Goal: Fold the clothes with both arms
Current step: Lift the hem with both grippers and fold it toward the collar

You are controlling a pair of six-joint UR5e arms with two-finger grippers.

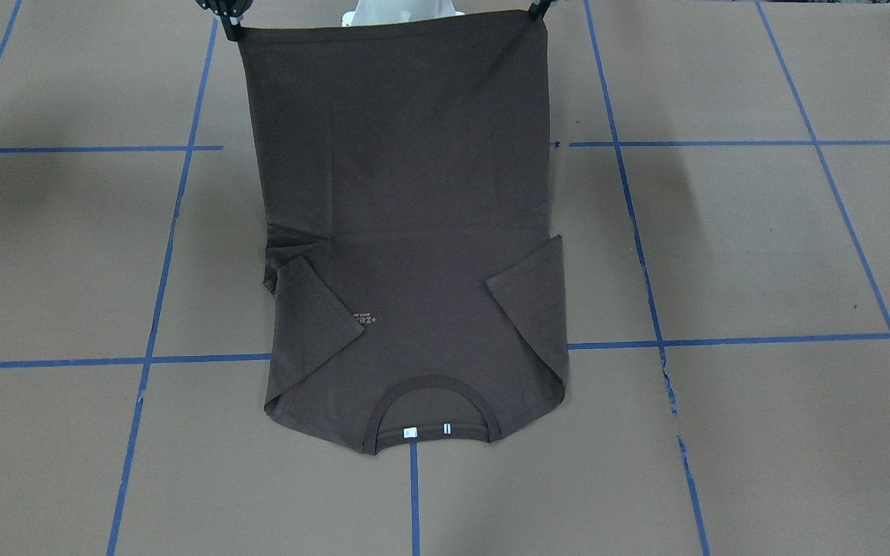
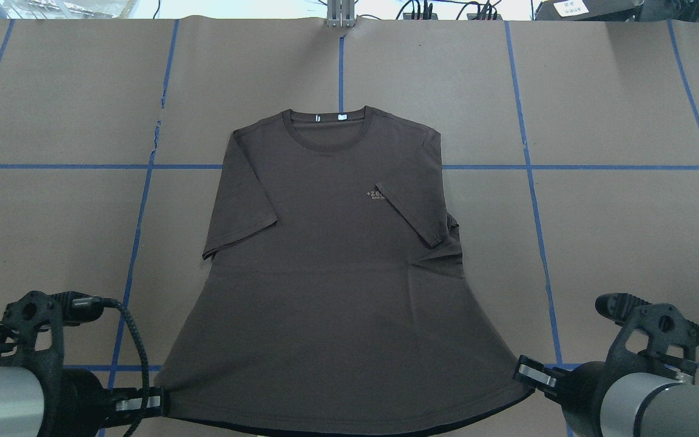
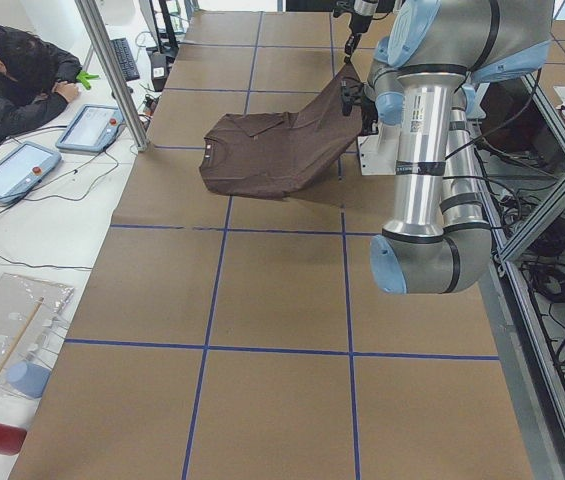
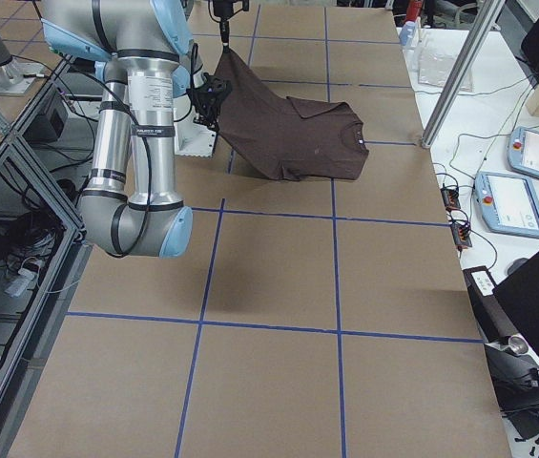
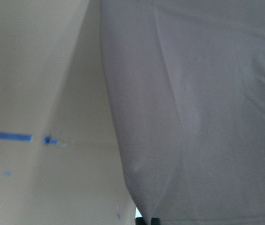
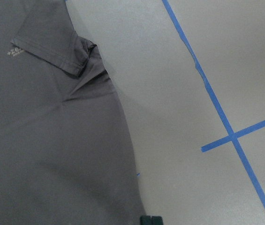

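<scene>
Your dark brown cotton T-shirt (image 2: 325, 273) lies on the brown paper-covered table (image 2: 616, 230), sleeves folded inward, ribbed collar (image 1: 433, 381) far. The left gripper (image 2: 146, 403) and right gripper (image 2: 528, 373) each pinch a lifted hem corner, fabric taut.

Silver-grey tubular L arm (image 3: 424, 150) & R arm (image 4: 135, 124): light-blue joint caps (image 3: 398, 268), black braided cable (image 2: 138, 343), white label strips (image 3: 414, 118).

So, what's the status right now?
Hem corners gripped: left end effector, right end effector, both shut. T-shirt hem lifted, collar end flat on table, sleeves folded in. Nothing seen blocking.
</scene>
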